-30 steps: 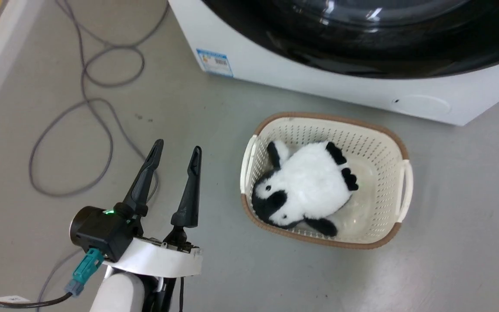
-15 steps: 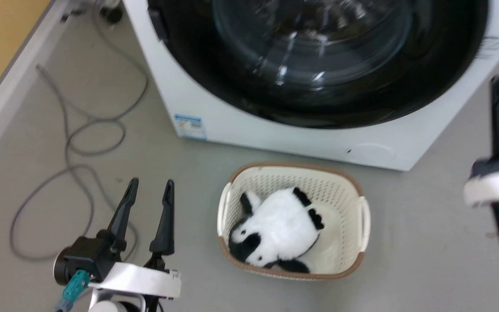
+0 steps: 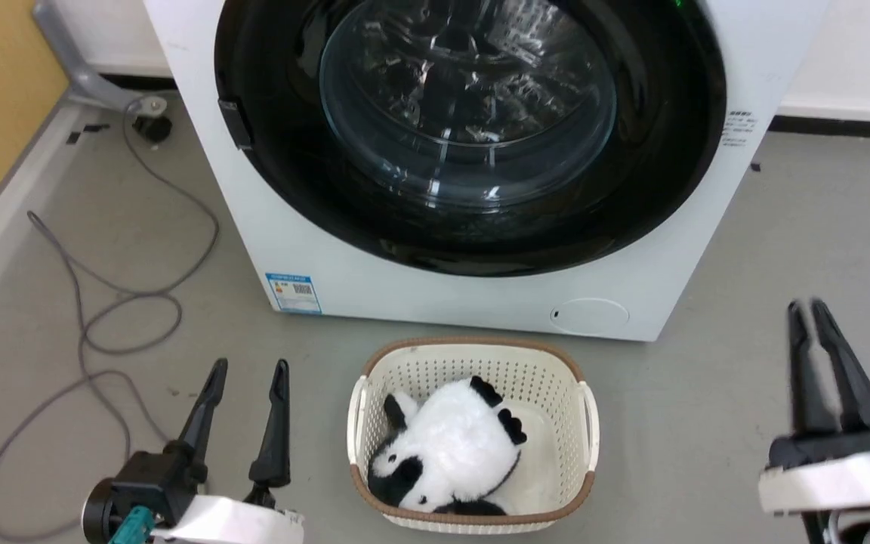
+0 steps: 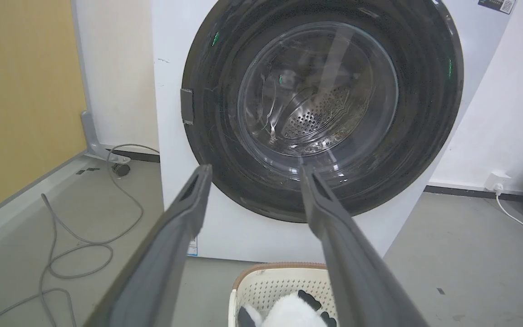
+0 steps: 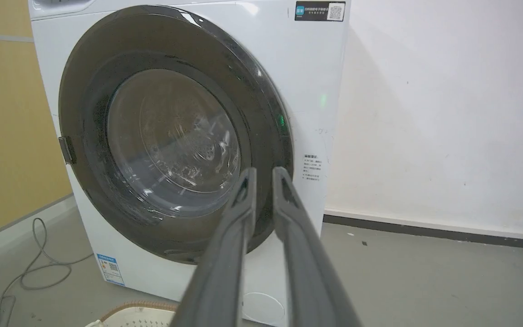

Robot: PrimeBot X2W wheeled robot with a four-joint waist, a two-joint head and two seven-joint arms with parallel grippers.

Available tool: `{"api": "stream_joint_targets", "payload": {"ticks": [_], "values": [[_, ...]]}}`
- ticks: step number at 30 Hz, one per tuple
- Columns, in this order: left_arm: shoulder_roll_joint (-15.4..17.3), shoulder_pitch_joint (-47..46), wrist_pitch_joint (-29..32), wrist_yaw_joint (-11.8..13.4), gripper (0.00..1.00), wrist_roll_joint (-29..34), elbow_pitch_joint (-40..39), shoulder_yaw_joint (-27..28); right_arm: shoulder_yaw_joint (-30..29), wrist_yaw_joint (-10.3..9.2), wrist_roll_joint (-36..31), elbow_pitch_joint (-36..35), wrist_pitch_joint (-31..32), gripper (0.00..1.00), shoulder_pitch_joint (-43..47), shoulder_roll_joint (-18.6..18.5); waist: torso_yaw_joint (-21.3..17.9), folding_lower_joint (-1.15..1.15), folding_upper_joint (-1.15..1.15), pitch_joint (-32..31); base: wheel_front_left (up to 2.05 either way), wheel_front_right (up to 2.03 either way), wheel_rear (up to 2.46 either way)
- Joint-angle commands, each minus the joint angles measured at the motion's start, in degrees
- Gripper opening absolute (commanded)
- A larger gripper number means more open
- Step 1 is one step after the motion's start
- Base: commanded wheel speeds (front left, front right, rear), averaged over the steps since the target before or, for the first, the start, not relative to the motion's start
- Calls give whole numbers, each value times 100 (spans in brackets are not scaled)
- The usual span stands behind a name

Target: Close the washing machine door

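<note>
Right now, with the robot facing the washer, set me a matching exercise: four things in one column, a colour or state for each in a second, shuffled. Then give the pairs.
Things
1. washing machine door
2. basket
3. left gripper
4. right gripper

Colours and states
A. fingers nearly together
B. holds a plush panda
C. fingers spread wide apart
D. black, with a clear glass centre

Pairs: 1-D, 2-B, 3-C, 4-A
</note>
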Motion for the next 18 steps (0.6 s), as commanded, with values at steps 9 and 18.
{"api": "stream_joint_targets", "payload": {"ticks": [9, 18], "values": [[-4, 230, -26, 18, 100, 148, 138, -63, 103, -5, -153, -213, -48, 100, 652, 126, 51, 1, 0, -141, 0, 0, 0], [-6, 246, -26, 46, 100, 203, 89, -108, 90, -5, -50, -300, -49, 100, 763, 129, 88, 1, 0, -185, 0, 0, 0]]}}
